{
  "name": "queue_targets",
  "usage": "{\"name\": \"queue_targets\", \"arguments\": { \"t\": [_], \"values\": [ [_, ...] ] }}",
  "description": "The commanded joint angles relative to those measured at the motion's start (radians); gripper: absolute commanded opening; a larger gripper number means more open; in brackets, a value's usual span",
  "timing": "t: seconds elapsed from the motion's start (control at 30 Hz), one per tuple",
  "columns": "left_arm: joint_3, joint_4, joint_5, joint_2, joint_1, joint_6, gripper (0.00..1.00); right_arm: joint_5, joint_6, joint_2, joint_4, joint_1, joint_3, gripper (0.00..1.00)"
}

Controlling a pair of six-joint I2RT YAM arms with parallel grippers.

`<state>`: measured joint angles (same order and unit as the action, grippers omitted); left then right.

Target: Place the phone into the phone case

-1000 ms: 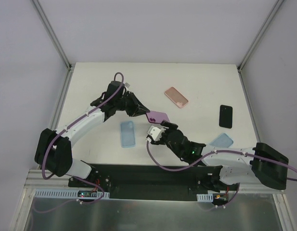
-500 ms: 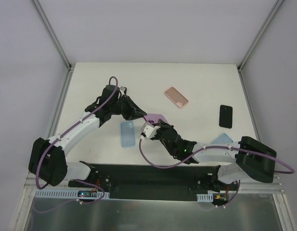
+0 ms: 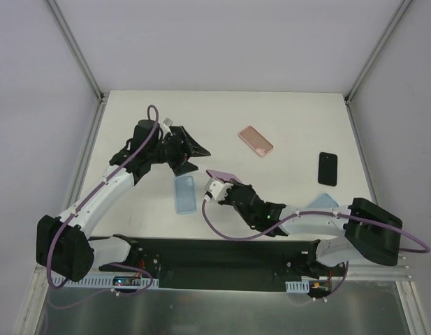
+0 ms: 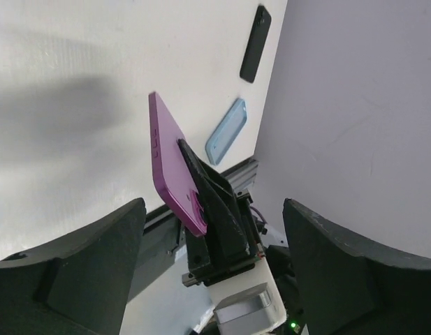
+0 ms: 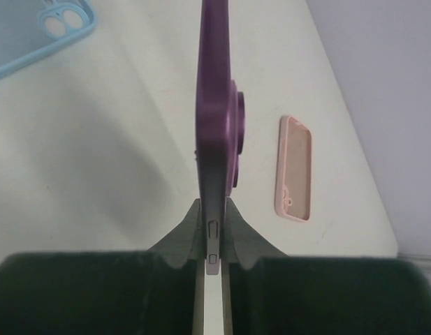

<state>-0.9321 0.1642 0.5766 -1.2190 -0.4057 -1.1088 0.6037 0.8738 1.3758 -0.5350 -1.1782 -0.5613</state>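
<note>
1. Gripped on edge at its lower end: purple phone (image 5: 215, 125), lifted off the counter (image 3: 285, 118), near the middle.
2. Clenched on that phone from both faces: right fingers (image 5: 179, 237).
3. Spread wide, holding nothing, just left of the phone and apart from it: left fingers (image 4: 82, 258).
4. Flat on the counter below the left fingers: blue case (image 3: 185, 194); by the right arm, second blue case (image 3: 321, 204).
5. Farther back: pink case (image 3: 256, 141); near the right edge, black phone (image 3: 327, 168).

Table (image 3: 292, 112) far strip behind pink case (image 3: 256, 141) bare, easy passage. Middle tight: left gripper (image 3: 195, 159) near raised purple phone (image 3: 222, 174), blue case (image 3: 185, 193) below; gap looks narrow, hard to judge.
</note>
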Motion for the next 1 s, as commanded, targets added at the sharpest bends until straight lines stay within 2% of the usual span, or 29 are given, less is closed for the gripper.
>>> {"name": "queue_targets", "arguments": {
  "t": [0.0, 0.07, 0.1, 0.13, 0.23, 0.33, 0.4, 0.47, 0.57, 0.73, 0.97],
  "values": [
    [-0.092, 0.128, -0.026, 0.053, 0.1, 0.188, 0.79, -0.05, -0.247, -0.086, 0.186, 0.008, -0.118, 0.01],
    [-0.112, 0.268, -0.088, 0.078, 0.134, 0.305, 0.78, -0.121, -0.385, -0.103, 0.312, 0.046, -0.192, 0.01],
    [-0.123, 0.309, -0.125, 0.088, 0.154, 0.343, 0.77, -0.169, -0.521, -0.116, 0.443, 0.07, -0.221, 0.01],
    [-0.123, 0.375, -0.214, 0.11, 0.162, 0.409, 0.76, -0.276, -0.579, -0.124, 0.493, 0.125, -0.256, 0.01],
    [-0.096, 0.429, -0.34, 0.15, 0.168, 0.484, 0.72, -0.415, -0.749, -0.162, 0.593, 0.205, -0.275, 0.01],
    [-0.021, 0.43, -0.331, 0.156, 0.171, 0.471, 0.69, -0.53, -0.854, -0.181, 0.729, 0.288, -0.327, 0.01],
    [0.019, 0.408, -0.252, 0.118, 0.171, 0.471, 0.66, -0.59, -0.897, -0.181, 0.85, 0.293, -0.38, 0.01],
    [0.039, 0.408, -0.235, 0.069, 0.171, 0.49, 0.59, -0.706, -0.952, -0.19, 0.889, 0.293, -0.393, 0.01],
    [0.093, 0.405, -0.294, 0.032, 0.171, 0.495, 0.56, -0.816, -1.012, -0.221, 0.899, 0.296, -0.384, 0.01],
    [0.134, 0.379, -0.351, -0.034, 0.171, 0.501, 0.55, -0.864, -1.052, -0.253, 0.926, 0.304, -0.388, 0.01],
    [0.196, 0.275, -0.308, -0.103, 0.169, 0.486, 0.5, -0.95, -1.093, -0.271, 0.908, 0.333, -0.373, 0.01]
  ]
}}
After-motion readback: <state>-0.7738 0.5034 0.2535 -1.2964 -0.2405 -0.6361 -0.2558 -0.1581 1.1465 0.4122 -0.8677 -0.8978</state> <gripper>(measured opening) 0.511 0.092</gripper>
